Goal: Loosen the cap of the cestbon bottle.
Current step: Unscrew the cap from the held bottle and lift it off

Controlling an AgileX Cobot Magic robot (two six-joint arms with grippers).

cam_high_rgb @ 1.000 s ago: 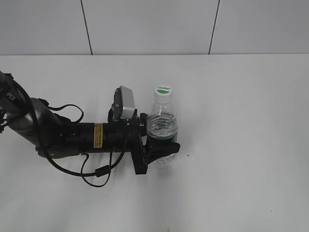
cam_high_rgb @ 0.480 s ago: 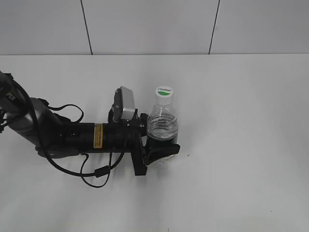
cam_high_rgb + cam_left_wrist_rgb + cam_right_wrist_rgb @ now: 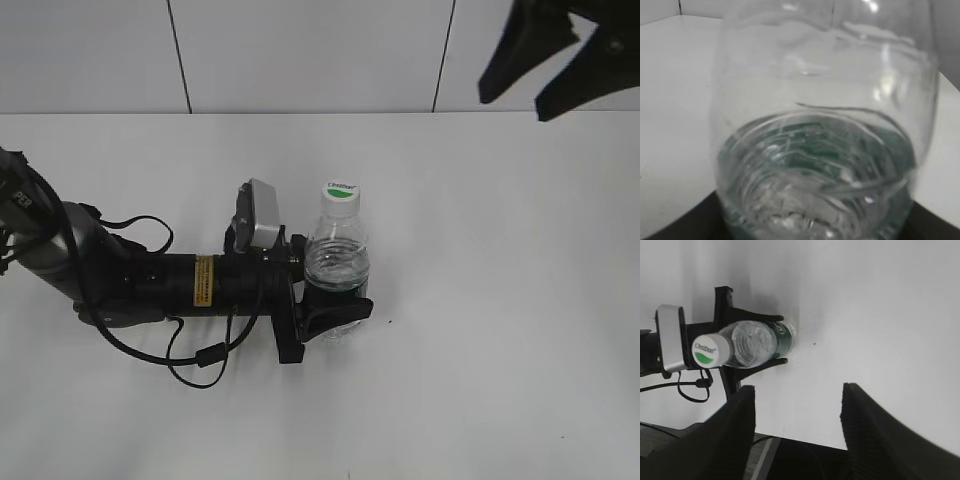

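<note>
The cestbon bottle (image 3: 337,262) stands upright on the white table, clear with a dark green label low on its body. Its white cap (image 3: 340,190) with a green mark is on top. My left gripper (image 3: 334,308) is shut on the bottle's lower body, one black finger on each side. The left wrist view is filled by the bottle (image 3: 820,125), with a dark finger (image 3: 670,231) at the bottom corner. My right gripper (image 3: 512,104) hangs open high at the top right, far from the cap. From there I see the bottle (image 3: 757,343), its cap (image 3: 708,351) and my open right gripper (image 3: 796,389).
The left arm (image 3: 150,280) lies low across the table from the left edge, with loose black cables (image 3: 200,355) beside it. A grey tiled wall (image 3: 300,50) rises behind the table. White tabletop (image 3: 500,300) spreads right of the bottle.
My right gripper has come into the exterior view at the top right, where it was absent before. The bottle and the left arm have stayed put.
</note>
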